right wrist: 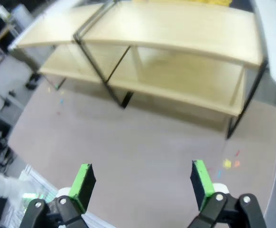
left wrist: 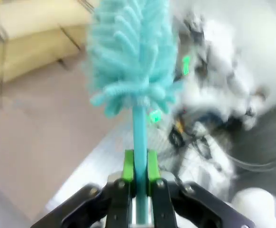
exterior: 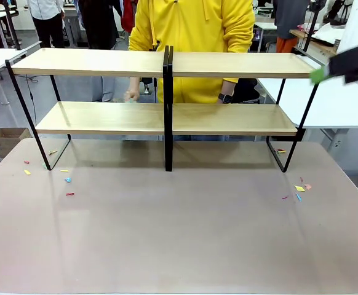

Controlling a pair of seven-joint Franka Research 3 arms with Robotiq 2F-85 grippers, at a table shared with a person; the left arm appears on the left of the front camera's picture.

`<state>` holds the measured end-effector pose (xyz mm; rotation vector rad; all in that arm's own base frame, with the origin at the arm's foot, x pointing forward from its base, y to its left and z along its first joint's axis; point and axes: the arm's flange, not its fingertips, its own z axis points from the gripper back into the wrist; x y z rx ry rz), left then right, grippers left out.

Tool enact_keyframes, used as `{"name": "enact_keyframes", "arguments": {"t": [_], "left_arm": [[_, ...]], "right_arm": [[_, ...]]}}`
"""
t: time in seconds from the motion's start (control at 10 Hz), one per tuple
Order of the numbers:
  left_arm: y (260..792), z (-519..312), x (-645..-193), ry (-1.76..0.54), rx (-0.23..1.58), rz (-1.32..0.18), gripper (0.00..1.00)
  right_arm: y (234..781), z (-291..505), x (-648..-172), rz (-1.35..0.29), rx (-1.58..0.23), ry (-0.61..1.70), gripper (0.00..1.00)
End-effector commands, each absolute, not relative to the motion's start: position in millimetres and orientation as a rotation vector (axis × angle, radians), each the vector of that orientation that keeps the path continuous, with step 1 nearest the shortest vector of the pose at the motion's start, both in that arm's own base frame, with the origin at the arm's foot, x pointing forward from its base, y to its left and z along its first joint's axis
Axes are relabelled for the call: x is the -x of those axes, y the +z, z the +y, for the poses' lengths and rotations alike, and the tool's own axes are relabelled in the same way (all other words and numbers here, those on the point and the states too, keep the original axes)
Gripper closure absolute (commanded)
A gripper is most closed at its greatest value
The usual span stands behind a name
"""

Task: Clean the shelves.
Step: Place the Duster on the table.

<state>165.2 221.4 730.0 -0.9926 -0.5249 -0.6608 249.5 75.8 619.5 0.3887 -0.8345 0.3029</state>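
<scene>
The shelves (exterior: 167, 117) stand across the far half of the table: two tiers of light-wood boards in a black frame. They also show from above in the right wrist view (right wrist: 176, 52) and blurred at the upper left of the left wrist view (left wrist: 33, 33). My left gripper (left wrist: 140, 166) is shut on the thin handle of a fluffy teal duster (left wrist: 131, 52), whose head points away from the wrist. My right gripper (right wrist: 142, 183) is open and holds nothing. It hovers high above the table's near side and shows blurred at the front view's upper right (exterior: 326, 70).
A person in a yellow hoodie (exterior: 191, 24) stands behind the shelves with one hand (exterior: 131, 96) at the lower left board. Small coloured scraps lie on the table at the left (exterior: 68, 179) and the right (exterior: 299, 188). A cardboard box (exterior: 7, 138) sits on the floor.
</scene>
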Motion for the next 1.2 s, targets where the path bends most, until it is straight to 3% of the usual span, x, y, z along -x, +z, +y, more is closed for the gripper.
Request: {"name": "enact_keyframes", "arguments": {"t": [0.0, 0.2, 0.4, 0.7, 0.9, 1.0, 1.1], "left_arm": [[708, 166, -175, -1.098, 0.903, 0.039, 0.87], [649, 90, -200, -1.250, 0.837, 0.408, 0.87], [577, 43, -228, -1.185, 0.895, 0.626, 0.87], [501, 17, -265, -0.949, 0.932, 0.500, 0.87], [499, 27, -283, -0.666, 0.980, 0.392, 0.87], [482, 13, -269, -0.933, 0.945, 0.551, 0.87], [482, 13, -269, -0.933, 0.945, 0.551, 0.87]], "right_arm": [[559, 93, -265, -0.516, -0.532, 0.311, 0.00], [474, 97, -269, -0.217, -0.799, 0.305, 0.00], [443, 54, -261, -0.053, -1.183, 0.220, 0.00], [386, -1, -216, 0.088, -1.249, 0.040, 0.00], [341, -3, -199, 0.169, -1.249, -0.060, 0.00], [337, 3, -198, 0.132, -1.185, -0.087, 0.00], [408, -55, -284, 0.156, -1.307, -0.037, 0.00]]}}
